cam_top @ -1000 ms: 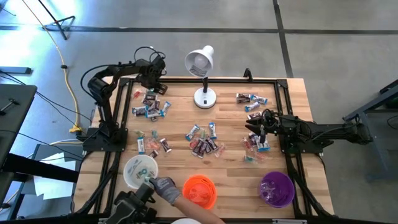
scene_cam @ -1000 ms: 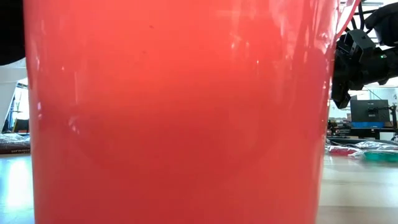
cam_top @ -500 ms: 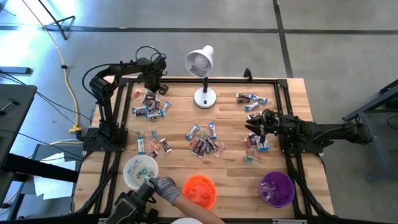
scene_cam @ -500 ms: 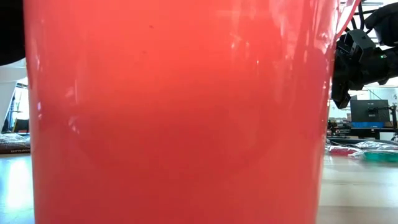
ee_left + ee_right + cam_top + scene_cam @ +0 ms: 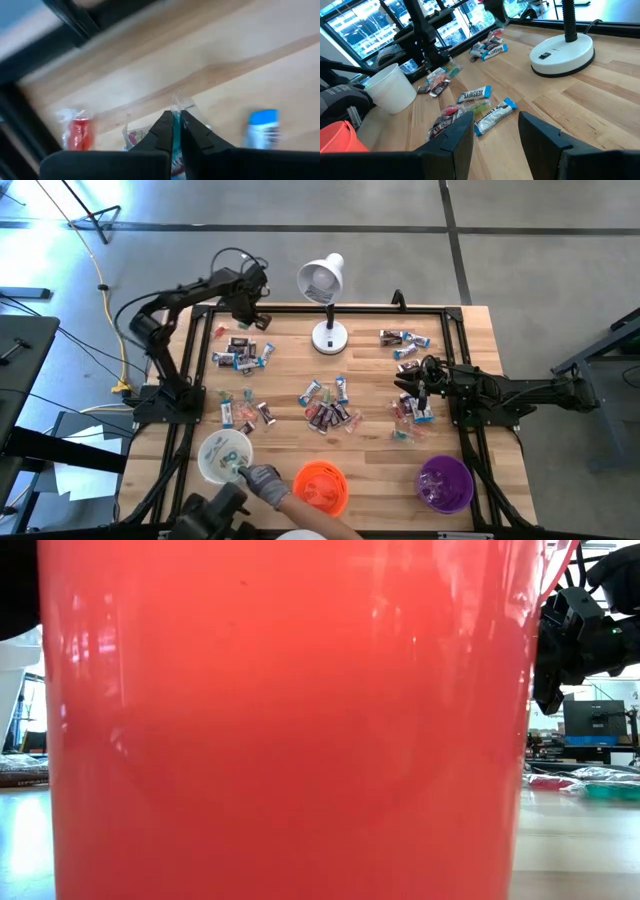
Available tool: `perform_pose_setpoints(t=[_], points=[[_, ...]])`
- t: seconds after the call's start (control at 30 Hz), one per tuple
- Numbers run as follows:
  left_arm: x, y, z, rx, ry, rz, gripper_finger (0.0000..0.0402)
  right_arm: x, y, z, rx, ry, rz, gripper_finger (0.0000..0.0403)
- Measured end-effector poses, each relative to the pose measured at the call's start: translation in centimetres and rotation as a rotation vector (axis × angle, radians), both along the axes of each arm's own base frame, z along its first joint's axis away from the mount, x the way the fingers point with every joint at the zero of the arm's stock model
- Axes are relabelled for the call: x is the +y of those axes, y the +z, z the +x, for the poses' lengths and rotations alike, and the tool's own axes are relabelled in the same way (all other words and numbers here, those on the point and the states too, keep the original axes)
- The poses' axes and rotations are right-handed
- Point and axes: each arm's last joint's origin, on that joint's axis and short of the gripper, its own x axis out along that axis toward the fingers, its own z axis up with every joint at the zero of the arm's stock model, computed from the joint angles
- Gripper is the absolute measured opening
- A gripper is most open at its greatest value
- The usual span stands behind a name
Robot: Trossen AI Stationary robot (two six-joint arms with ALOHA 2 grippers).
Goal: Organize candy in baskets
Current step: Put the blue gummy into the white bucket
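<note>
Upper left in the high view, the left gripper [image 5: 174, 121] has its fingers pinched on a candy's [image 5: 176, 106] crinkly wrapper end, which looks light, soft and slippery, while the right gripper [image 5: 495, 122] waits with fingers apart.

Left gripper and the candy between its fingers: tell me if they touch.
Touching. The left wrist view shows the left gripper with its fingers shut on a candy, whose clear wrapper sticks out past the tips.

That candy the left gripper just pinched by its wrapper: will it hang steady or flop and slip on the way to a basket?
The left gripper is shut on the candy by thin crinkly wrapper, so it will probably dangle and swing. It looks light, so weight shouldn't pull it out. The glossy film may slip; move gently.
</note>
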Motion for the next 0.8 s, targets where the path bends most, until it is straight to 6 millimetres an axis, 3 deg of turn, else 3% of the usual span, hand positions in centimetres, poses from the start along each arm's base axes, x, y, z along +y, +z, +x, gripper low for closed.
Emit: perform_pose_setpoints(t=[0.2,0.33,0.63,0.8], points=[[-2.0,5.7,-1.4,-0.119,0.086,0.170,0.0003,0.0,0.0,0.0,0.000,0.000,0.000,0.0152],[-3.6,8.0,-2.5,-0.159,0.121,0.206,0.0003,0.0,0.0,0.0,0.000,0.000,0.000,0.0152],[-6.4,9.4,-4.4,-0.111,0.063,0.074,0.0006,0.0,0.0,0.0,0.000,0.000,0.000,0.0152],[-8.0,9.1,-4.9,-0.073,0.025,-0.116,0.0007,0.0,0.0,0.0,0.000,0.000,0.000,0.0152]])
